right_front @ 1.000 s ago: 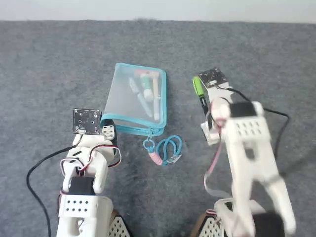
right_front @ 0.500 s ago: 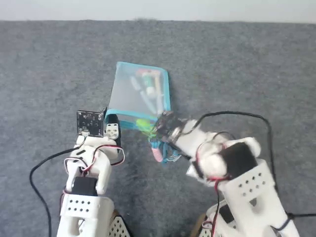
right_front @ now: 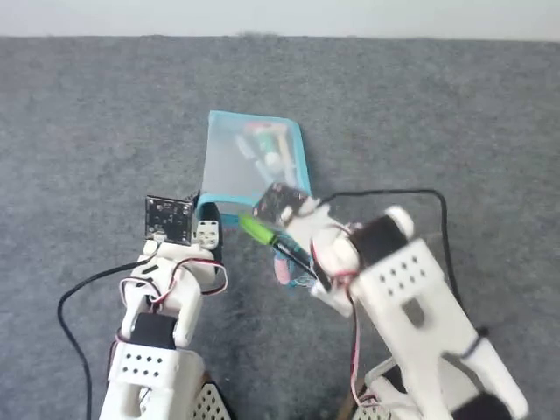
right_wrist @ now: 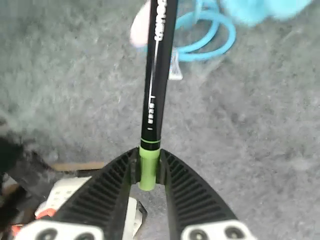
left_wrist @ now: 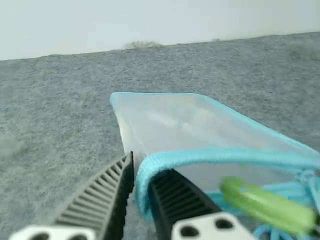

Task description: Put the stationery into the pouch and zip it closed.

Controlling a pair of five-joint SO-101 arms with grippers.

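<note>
The translucent pouch (right_front: pixel 249 166) with blue trim lies at the table's centre, several pens (right_front: pixel 267 147) inside it. My left gripper (right_front: pixel 210 234) is shut on the blue rim at the mouth's near corner; the left wrist view has its jaws (left_wrist: pixel 142 187) pinching the pouch (left_wrist: pixel 190 130) there. My right gripper (right_wrist: pixel 148 161) is shut on the green end of a black pen (right_wrist: pixel 156 85). That pen (right_front: pixel 273 236) slants toward the pouch mouth, its green cap (right_front: pixel 255 227) at the opening. The green cap (left_wrist: pixel 267 206) hovers by the rim.
A blue cord loop (right_wrist: pixel 202 32) and a pink zipper pull (right_wrist: pixel 139 34) lie on the grey carpet (right_front: pixel 455 114) beneath the pen. The right arm's white body (right_front: pixel 411 297) hangs over the area in front of the pouch. A pale wall edges the carpet's far side.
The right arm has swung left from beside the pouch, carrying the pen to the pouch mouth. The left gripper and the pouch's mouth have shifted slightly right.
</note>
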